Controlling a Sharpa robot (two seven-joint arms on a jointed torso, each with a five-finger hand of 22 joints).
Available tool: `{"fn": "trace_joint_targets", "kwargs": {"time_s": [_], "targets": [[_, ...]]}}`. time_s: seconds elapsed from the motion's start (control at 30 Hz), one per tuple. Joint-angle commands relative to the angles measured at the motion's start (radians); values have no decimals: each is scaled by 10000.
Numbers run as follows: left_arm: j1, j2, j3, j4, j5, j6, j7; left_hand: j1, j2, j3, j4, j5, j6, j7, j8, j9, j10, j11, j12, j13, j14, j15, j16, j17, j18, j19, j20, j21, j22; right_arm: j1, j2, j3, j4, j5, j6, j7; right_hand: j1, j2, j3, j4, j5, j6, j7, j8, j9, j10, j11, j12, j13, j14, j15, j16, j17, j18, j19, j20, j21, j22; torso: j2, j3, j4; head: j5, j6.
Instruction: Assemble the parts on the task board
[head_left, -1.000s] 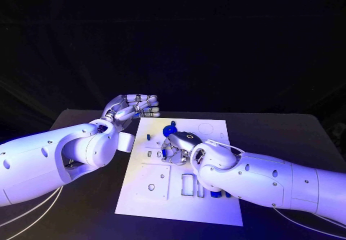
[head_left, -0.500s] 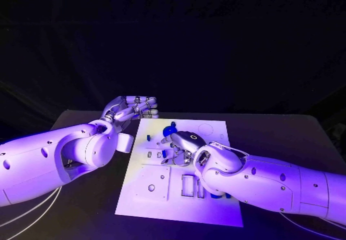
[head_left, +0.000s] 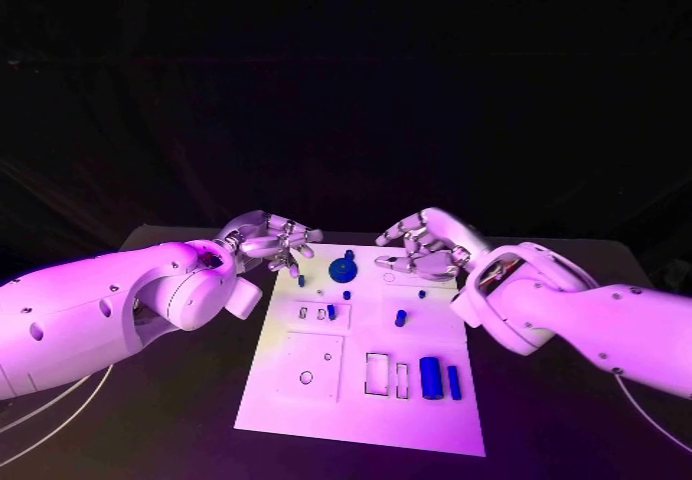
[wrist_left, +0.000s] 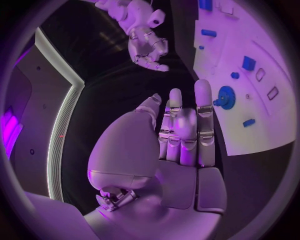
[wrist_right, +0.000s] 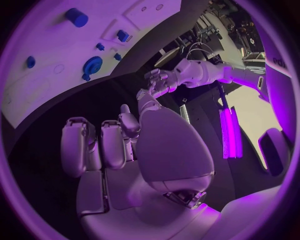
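Observation:
The white task board (head_left: 361, 405) lies in the middle of the table, in the head view. A blue gear (head_left: 343, 268) stands near its far edge. Small blue pegs (head_left: 400, 318) sit mid-board, and two blue cylinders (head_left: 431, 378) lie at the near right. My left hand (head_left: 271, 240) hovers over the far left corner, holding nothing, its fingers partly bent in the left wrist view (wrist_left: 181, 130). My right hand (head_left: 428, 245) hangs above the far right corner, fingers loosely bent and empty (wrist_right: 119, 145). Both wrist views show the gear (wrist_left: 225, 96) (wrist_right: 92, 65).
The black table (head_left: 159, 410) runs bare on both sides of the board. Rectangular slots (head_left: 376, 373) and a square recessed plate (head_left: 313, 362) mark the board's near half. My two forearms flank the board left and right.
My right hand has lifted off the middle of the board and drawn back to its far right corner, uncovering the pegs and cylinders. The left hand has dipped slightly toward the far left corner.

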Motion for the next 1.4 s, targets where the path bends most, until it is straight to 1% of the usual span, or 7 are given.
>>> {"fn": "trace_joint_targets", "kwargs": {"time_s": [0.03,0.1,0.17,0.23,0.43,0.67,1.4], "targets": [[68,174,6,-168,-2883,1501,-2674,-259,47,-152,298,-31,92,-137,145,145,136,-47,673,573,496,-67,733,837,-408,715,-83,1604,2211,106,-465,-6,178,2991,806,1058,-116,3,-82,-35,125,22,14,12,-34,-172,-4,-306,-292,96,-65,-320,-317,221,-166,-6,-373,704,-240,-30,-33,83,-98],[104,320,6,-306,-3642,1741,-3383,-351,77,-359,608,10,77,-285,422,448,-123,-148,2098,1864,292,-182,1029,1180,-603,1101,-175,2745,3722,163,-799,-6,247,3349,846,1107,-146,21,-121,-46,235,-14,21,-1,-54,-205,4,-406,-391,94,-69,-438,-412,243,-199,-15,-502,616,-299,-25,-41,134,-148],[137,508,6,-472,-4375,2029,-4109,-594,216,-673,790,-39,41,-316,857,907,-457,-140,4812,4564,159,-192,1196,1424,-768,1334,-235,3549,4912,202,-1088,-6,284,3642,849,1134,-167,20,-154,-55,275,-47,27,-16,-68,-204,9,-435,-425,106,-69,-480,-432,249,-200,-17,-553,582,-345,-10,-49,170,-201],[169,691,4,-635,-4848,2317,-4727,-780,301,-909,777,-21,-66,-360,1174,1271,-466,-191,6413,6165,137,-266,1214,1501,-848,1507,-239,3894,5485,224,-1280,-7,298,3805,847,1139,-171,16,-175,-68,309,-82,32,-32,-81,-204,13,-452,-445,115,-68,-507,-445,251,-198,-18,-582,563,-393,10,-55,234,-276],[232,1276,-1,-1085,-5893,2812,-6025,-1326,467,-1737,797,-28,-405,-506,2149,2349,-334,-338,8657,8458,135,-331,1192,1635,-1061,1971,-345,4620,6820,254,-1593,-10,299,3892,849,1044,-182,12,-222,-93,396,-145,44,-62,-106,-197,20,-476,-480,147,-65,-525,-422,246,-162,-20,-596,557,-452,68,-76,318,-408],[347,1896,-32,-1590,-6492,3176,-6546,-1681,518,-2303,817,-25,-710,-587,2833,3194,-296,-407,9155,8982,149,-375,1151,1701,-1122,2076,-391,4822,7203,262,-1640,-17,233,3812,817,931,-201,0,-267,-106,452,-228,60,-105,-133,-206,33,-512,-523,166,-59,-552,-423,246,-145,-17,-625,539,-430,77,-84,313,-462],[451,3125,-216,-2626,-7020,4243,-6873,-1728,563,-2439,816,-19,-867,-588,3002,3466,-359,-408,9148,8969,149,-377,1124,1711,-1152,2122,-392,4905,7373,259,-1586,-41,96,3627,802,803,-283,0,-363,-86,603,-336,80,-159,-171,-407,52,-830,-831,169,-44,-680,-510,270,-167,-8,-783,436,-361,66,-72,296,-667]]}}
